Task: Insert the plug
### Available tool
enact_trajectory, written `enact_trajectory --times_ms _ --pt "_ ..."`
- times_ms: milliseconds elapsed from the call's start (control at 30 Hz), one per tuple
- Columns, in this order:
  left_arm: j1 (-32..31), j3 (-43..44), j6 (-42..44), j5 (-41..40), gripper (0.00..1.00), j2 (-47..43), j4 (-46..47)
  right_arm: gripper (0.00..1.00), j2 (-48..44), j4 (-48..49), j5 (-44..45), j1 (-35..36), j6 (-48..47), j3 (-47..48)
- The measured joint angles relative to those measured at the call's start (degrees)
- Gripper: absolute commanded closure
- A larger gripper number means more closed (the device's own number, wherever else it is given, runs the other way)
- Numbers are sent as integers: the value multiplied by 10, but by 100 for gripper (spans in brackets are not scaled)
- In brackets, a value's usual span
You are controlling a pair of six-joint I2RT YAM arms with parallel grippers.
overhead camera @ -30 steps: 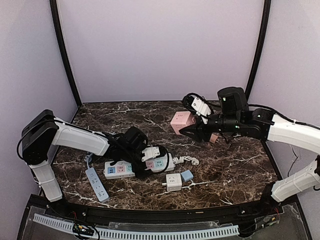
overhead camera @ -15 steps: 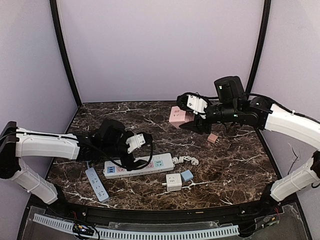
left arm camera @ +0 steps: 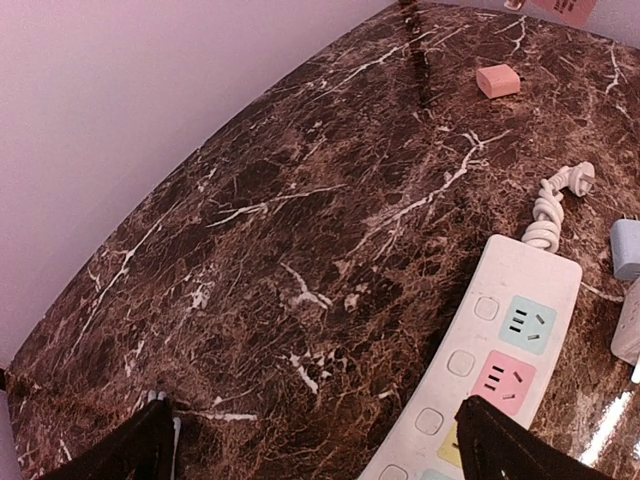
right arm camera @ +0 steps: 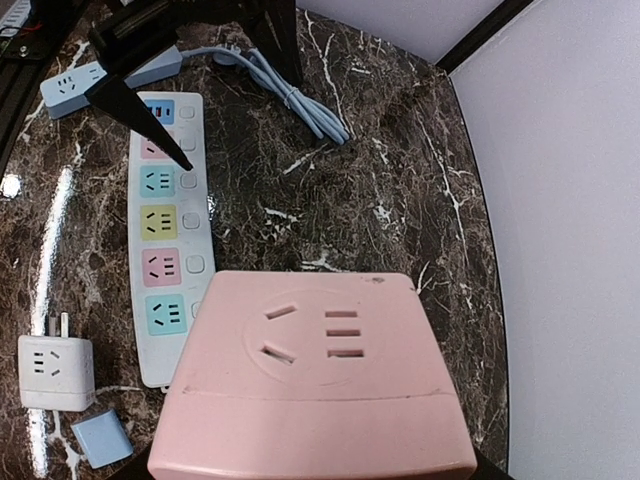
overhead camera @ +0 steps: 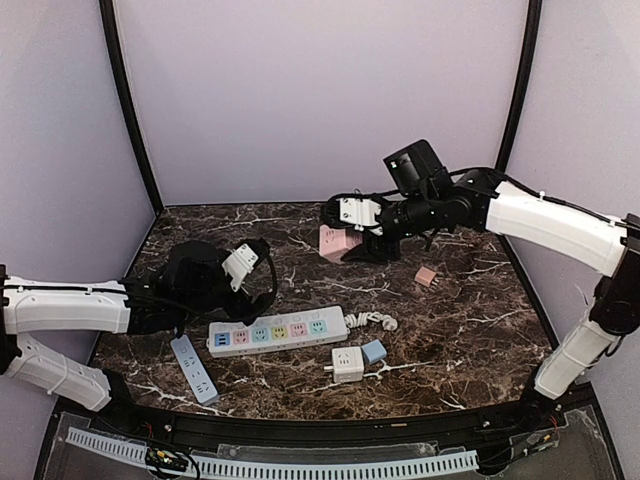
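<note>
Camera above, right arm: right gripper (overhead camera: 358,247) clamps the pink cube-shaped plastic plug adapter (overhead camera: 333,243) clear of the dark marble table (overhead camera: 470,330), at far centre, probably to carry it to a socket.
Camera above, left arm: left gripper (overhead camera: 250,265) hangs with its jaws wide apart and nothing between them, just far-left of the long white power strip with pastel sockets (overhead camera: 278,331), likely placed to steady it.
Left wrist: black fingertips (left arm camera: 140,450) are spread over bare marble, with the strip's right end beside them and its coiled white cord (left arm camera: 545,215) beyond.
Right wrist: pink cube fills the near frame, socket face towards the lens; its prongs are hidden.
Sockets: every strip outlet in view is empty.
Spares: white cube adapter (right arm camera: 55,372) and small blue adapter (right arm camera: 100,438) lie near the strip.
</note>
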Motion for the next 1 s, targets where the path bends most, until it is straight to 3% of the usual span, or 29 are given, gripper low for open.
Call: enact_trajectory --times_ms 367,1000 --pt "5 -64 -115 -103 1 -10 80 100 129 -127 45 47 10 127" --pt "11 -140 -226 -124 1 -42 107 100 270 -241 143 123 47 221"
